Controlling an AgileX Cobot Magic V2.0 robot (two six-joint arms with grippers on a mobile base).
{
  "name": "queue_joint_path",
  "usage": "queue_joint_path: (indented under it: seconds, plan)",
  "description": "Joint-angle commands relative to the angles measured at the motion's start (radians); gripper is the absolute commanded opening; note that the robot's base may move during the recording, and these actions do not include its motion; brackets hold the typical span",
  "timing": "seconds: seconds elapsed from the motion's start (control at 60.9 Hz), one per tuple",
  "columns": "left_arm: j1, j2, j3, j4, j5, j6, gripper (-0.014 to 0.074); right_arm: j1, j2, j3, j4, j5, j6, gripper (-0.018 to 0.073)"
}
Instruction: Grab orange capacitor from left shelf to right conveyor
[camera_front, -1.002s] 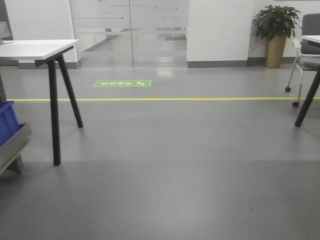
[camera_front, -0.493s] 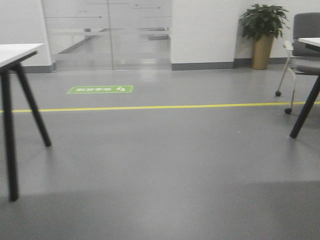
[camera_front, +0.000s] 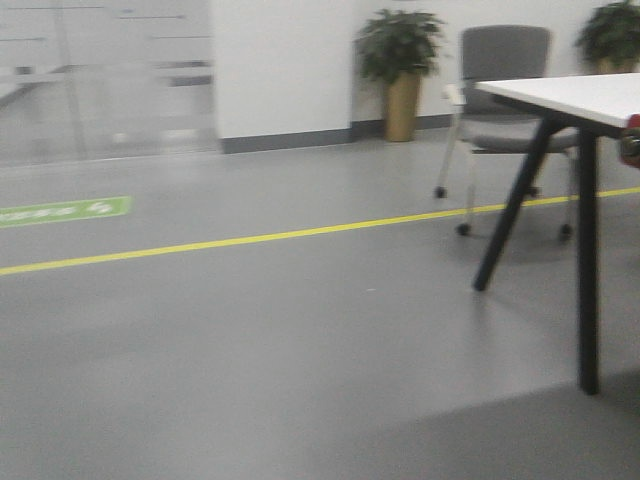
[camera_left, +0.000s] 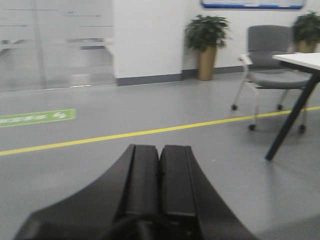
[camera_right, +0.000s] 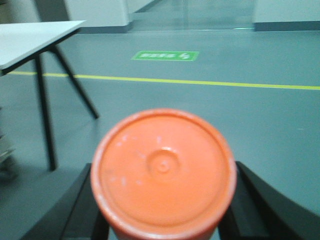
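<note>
The orange capacitor (camera_right: 163, 172) fills the lower middle of the right wrist view, seen end-on as a round orange face with a small dimple. My right gripper (camera_right: 165, 202) is shut on it, one black finger (camera_right: 82, 207) on its left and one on its right. In the left wrist view my left gripper (camera_left: 160, 156) is shut with its two black pads pressed together and nothing between them, held above bare grey floor. The left shelf and the right conveyor are mostly out of view.
A white table (camera_front: 570, 95) on black legs (camera_front: 587, 270) stands at the right, with a grey wheeled chair (camera_front: 500, 90) and a potted plant (camera_front: 400, 60) behind it. A yellow floor line (camera_front: 250, 238) and green floor mark (camera_front: 60, 211) cross the floor. Another white table (camera_right: 35, 35) appears in the right wrist view.
The front view has swung to the right: the left table and blue bin have left the frame, and the right table, chair and plant have slid toward the middle.
</note>
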Motion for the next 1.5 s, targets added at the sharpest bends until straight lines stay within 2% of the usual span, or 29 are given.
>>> queue_joint_path:
  seconds: [0.0,1.479]
  plan:
    - [0.002,0.010,-0.008,-0.005,-0.090,0.000,-0.0105,-0.001,0.013,-0.027,-0.009,-0.089,-0.011,0.0057]
    - [0.002,0.010,-0.008,-0.005,-0.090,0.000,-0.0105,-0.001,0.013,-0.027,-0.009,-0.089,-0.011,0.0057]
